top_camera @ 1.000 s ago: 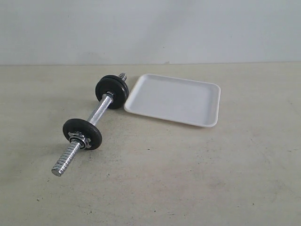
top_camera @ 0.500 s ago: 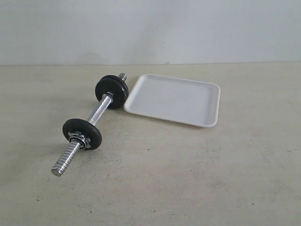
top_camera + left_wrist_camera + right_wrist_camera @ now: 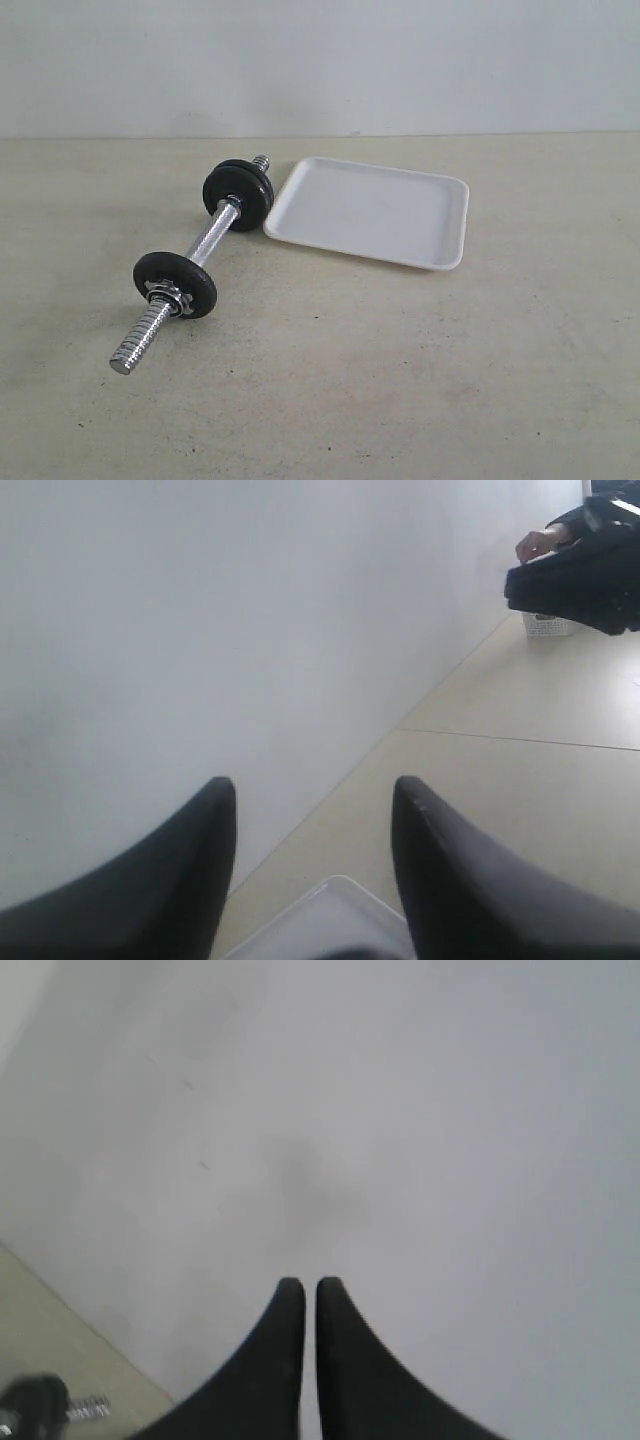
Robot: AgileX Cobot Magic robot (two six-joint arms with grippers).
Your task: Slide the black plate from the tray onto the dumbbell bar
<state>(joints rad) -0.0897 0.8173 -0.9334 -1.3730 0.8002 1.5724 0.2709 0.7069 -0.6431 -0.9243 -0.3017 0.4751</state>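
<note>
Where it meets the pale wall (image 3: 320, 60), the beige table (image 3: 420, 360) takes up the whole lower part of the exterior view. The white tray (image 3: 440, 255) lies flat on it right of centre, a little turned, its left corner just beside the upper end of the bar. The bar (image 3: 210, 238) lies left of centre, slanting from the lower left up toward the tray, with a bare threaded end at the lower left. One dark disc (image 3: 195, 280) stands on the bar near that end, a star-shaped collar (image 3: 165, 295) against its face. At the upper end two dark discs sit pressed together on the bar, and a short threaded tip shows beyond them. The plate (image 3: 250, 180) is one of that pair, on the bar and just left of the tray's rim. I cannot tell which of the two it is.

The left gripper (image 3: 313, 780) faces the wall with its two black fingers well apart and nothing between them. A corner of the tray shows at the bottom edge of its view, and a dark shape (image 3: 580, 580) and somebody's hand (image 3: 535, 545) sit far off at the upper right. The right gripper (image 3: 309, 1281) also faces the wall, its fingers pressed together on nothing. The bar's threaded end shows blurred at the lower left of its view.
</note>
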